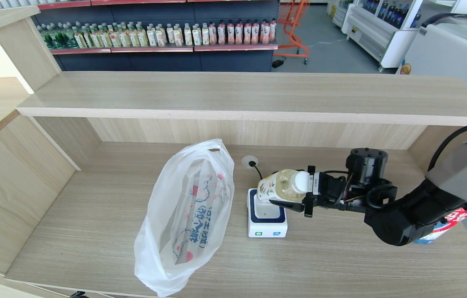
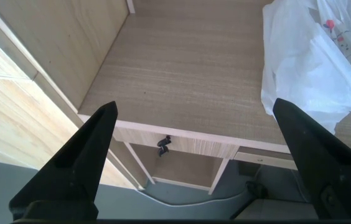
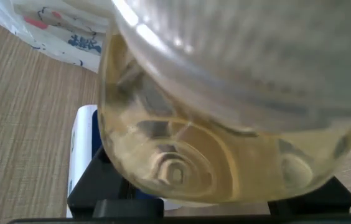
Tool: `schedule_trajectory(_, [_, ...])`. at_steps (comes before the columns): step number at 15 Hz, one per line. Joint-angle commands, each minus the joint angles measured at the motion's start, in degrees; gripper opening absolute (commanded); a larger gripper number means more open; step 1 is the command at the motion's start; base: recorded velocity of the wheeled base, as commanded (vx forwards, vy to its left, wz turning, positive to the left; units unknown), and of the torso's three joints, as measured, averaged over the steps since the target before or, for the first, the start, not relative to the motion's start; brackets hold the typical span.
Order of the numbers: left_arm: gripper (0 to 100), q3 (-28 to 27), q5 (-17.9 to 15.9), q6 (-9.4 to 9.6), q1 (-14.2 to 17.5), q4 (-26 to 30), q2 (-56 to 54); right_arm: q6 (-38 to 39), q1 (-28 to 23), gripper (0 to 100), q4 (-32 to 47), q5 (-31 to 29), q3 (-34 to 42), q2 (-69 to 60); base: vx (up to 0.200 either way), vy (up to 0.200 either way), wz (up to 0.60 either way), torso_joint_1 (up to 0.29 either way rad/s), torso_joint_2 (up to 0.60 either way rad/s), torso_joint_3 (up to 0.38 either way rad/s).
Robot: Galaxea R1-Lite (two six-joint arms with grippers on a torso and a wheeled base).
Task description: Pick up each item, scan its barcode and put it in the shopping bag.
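One drink bottle is clamped near its cap in the right gripper, long axis left-right, base tipped down over the scanner. Shopping bag lies just left of it, so the right arm is nearer. Right wrist view shows the base above the scanner; left wrist view shows the left gripper spread wide, empty.

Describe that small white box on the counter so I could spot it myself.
Look at the sunken wooden counter, just to the right of the white plastic shopping bag. The scanner is a small white box with a dark blue top, and a bottle of pale drink is held over it.
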Motion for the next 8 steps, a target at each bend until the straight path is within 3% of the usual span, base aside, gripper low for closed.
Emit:
schedule_trajectory(1, [100, 0.00, 0.01, 0.00, 0.02, 0.01, -0.02, -0.14, 0.25, 0, 0.24, -0.19, -0.36, 1.21, 0.000, 0.000, 0.00, 0.000, 0.00, 0.000])
schedule_trajectory(8, [100, 0.00, 0.01, 0.00, -0.07, 0.01, -0.02, 3.47, 0.16, 0, 0.24, -0.37, -0.89, -1.07, 0.000, 0.000, 0.00, 0.000, 0.00, 0.000])
